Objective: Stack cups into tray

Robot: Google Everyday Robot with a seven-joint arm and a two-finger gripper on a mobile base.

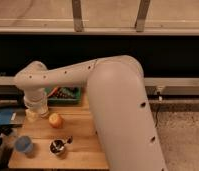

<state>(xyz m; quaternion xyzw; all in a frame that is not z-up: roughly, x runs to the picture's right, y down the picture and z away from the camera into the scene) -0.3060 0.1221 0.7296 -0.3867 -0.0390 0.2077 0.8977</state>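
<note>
My gripper point(34, 111) hangs from the white arm over the table's back left corner, right at a cream cup point(31, 116) that shows pale beneath the wrist. Whether it touches that cup I cannot tell. A translucent light-blue cup point(24, 145) stands alone near the front left corner of the table. The green tray point(69, 96) lies at the back of the table, just right of the gripper and partly hidden by the arm, with dark items inside.
An orange round object point(55, 120) sits mid-table, right of the gripper. A shiny metal cup with a utensil point(57, 146) stands near the front edge. The bulky white arm point(118, 110) covers the table's right side. A blue object point(4, 117) lies off the left edge.
</note>
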